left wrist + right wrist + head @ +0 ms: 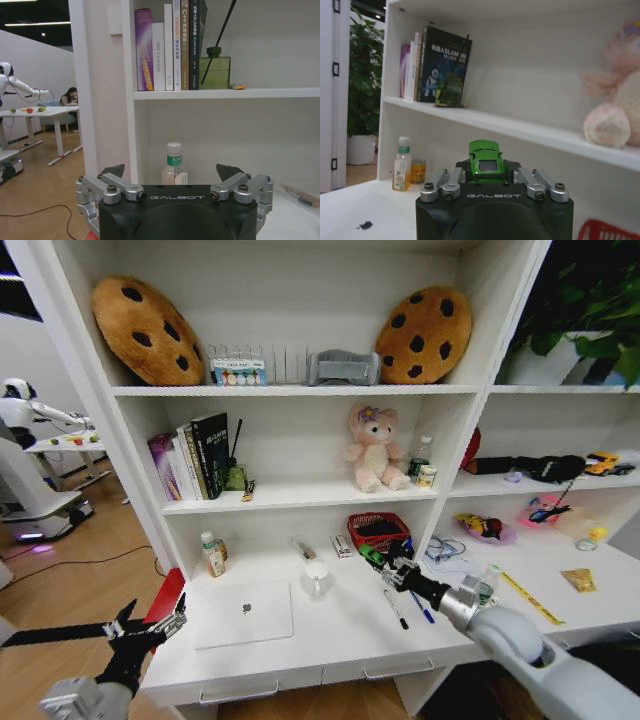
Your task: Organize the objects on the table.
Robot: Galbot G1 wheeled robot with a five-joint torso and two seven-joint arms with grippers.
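My right gripper (380, 562) hovers over the middle of the white table (340, 645), shut on a small green toy car (368, 554). In the right wrist view the car (485, 152) sits between the fingers of the gripper (487, 169). A slim silver laptop (245, 612) lies shut at the front left. A black pen (396, 609) and a blue pen (422, 608) lie under the right arm. A drink bottle (212, 554) stands at the back left. My left gripper (152, 622) hangs open off the table's left end; in its wrist view the gripper (171, 172) faces the bottle (174, 167).
A red basket (378, 530) and a white cup (317, 578) stand to the right of the laptop. A yellow strip (530, 598), a gold packet (578, 580) and a small clear bottle (487, 584) are on the right. Shelves above hold books (198, 455), a pink plush bear (374, 448) and cookie cushions (147, 330).
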